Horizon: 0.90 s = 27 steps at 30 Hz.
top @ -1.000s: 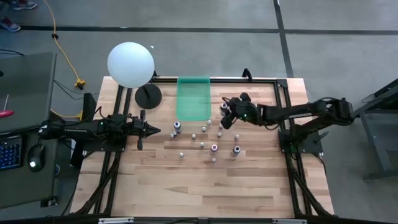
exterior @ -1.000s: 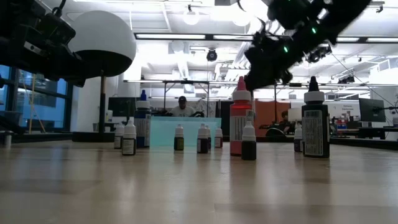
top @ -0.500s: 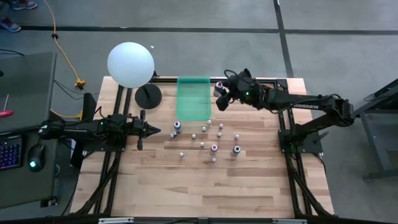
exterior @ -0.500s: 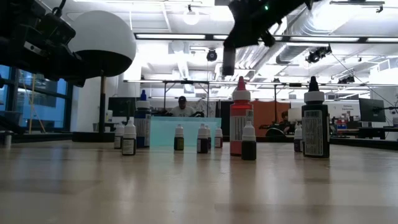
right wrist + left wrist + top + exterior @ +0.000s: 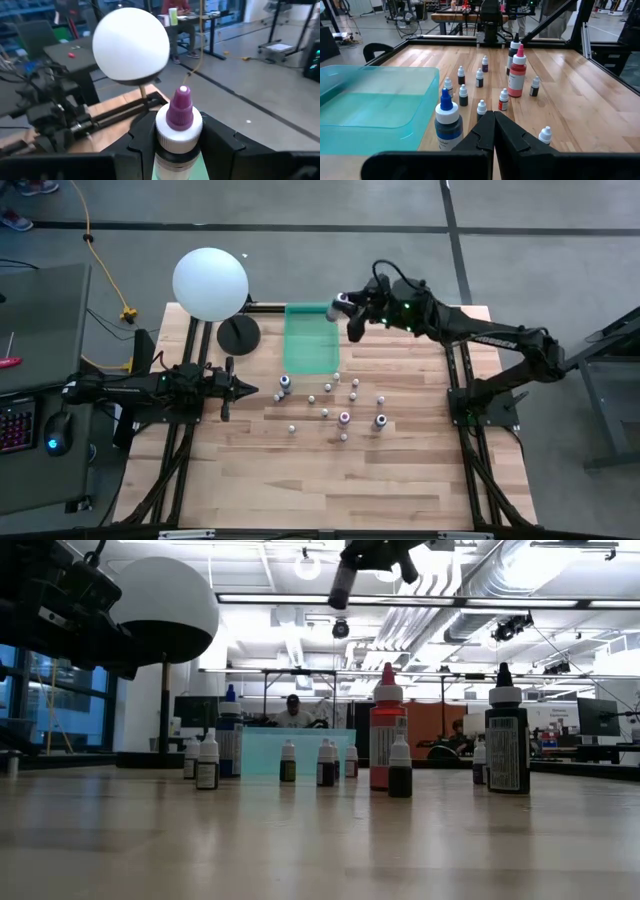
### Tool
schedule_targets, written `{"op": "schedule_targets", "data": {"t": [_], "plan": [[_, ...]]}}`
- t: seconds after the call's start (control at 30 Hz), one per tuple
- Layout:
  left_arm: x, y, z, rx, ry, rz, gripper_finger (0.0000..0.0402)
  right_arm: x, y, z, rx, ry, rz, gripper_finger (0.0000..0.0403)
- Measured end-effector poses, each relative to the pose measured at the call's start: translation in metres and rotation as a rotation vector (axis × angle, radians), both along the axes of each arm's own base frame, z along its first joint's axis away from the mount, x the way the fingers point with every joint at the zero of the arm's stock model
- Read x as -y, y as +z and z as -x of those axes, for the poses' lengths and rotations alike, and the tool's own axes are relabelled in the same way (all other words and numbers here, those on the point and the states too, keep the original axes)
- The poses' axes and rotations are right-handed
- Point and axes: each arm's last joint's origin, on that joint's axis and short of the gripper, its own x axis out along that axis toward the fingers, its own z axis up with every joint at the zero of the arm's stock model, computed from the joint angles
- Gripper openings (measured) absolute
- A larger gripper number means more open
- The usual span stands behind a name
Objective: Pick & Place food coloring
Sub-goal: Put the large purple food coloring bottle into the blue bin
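My right gripper (image 5: pixel 348 312) is high over the far right corner of the translucent green tray (image 5: pixel 310 340), shut on a food coloring bottle (image 5: pixel 179 117) with a purple tip and white collar. In the low view its dark body (image 5: pixel 343 585) shows high up. Several more small bottles (image 5: pixel 330 395) stand upright on the wood near the tray, among them a red one (image 5: pixel 387 735) and a tall dark one (image 5: pixel 507 735). My left gripper (image 5: pixel 250 390) waits shut at the table's left, low and level, its fingers (image 5: pixel 493 125) pointing at the bottles. My right gripper pinches the bottle between its two fingers just under the white collar (image 5: pixel 179 131), one finger on each side. The fingers come in nearly level from the table's right. The bottle sits cap up, slightly tilted, its body (image 5: pixel 343 585) hanging below the fingers, far clear of the table.
A big white ball lamp (image 5: pixel 210 283) on a black round foot (image 5: pixel 238 333) stands at the far left, beside the tray. Black frame rails (image 5: pixel 455 360) run along the table's sides. A person (image 5: pixel 293 712) sits in the room behind. Bare wood lies toward the near edge.
My right gripper has risen steeply from among the standing bottles with the purple-tipped bottle, moving toward the far edge and somewhat left, and has tipped closer to level. The bottle is now lifted high above the tray's far right corner.
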Motion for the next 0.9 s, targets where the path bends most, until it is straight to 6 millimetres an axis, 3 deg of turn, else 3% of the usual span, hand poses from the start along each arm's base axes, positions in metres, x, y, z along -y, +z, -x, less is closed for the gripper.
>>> {"op": "schedule_targets", "data": {"t": [0.23,0.43,0.67,0.9], "plan": [[0.000,0.000,0.000,0.000,0.000,0.000,0.0000,0.021,0.003,-0.043,-0.093,0.028,0.042,0.0119],[0.000,0.000,0.000,0.000,0.000,0.000,0.0000,0.059,-0.006,-0.085,-0.210,0.004,0.023,0.0119],[0.000,0.000,0.000,0.000,0.000,0.000,0.0000,0.106,-0.030,-0.119,-0.268,-0.062,-0.012,0.0119],[0.000,0.000,0.000,0.000,0.000,0.000,0.0000,0.125,-0.060,-0.138,-0.298,-0.079,-0.043,0.0119]]}}
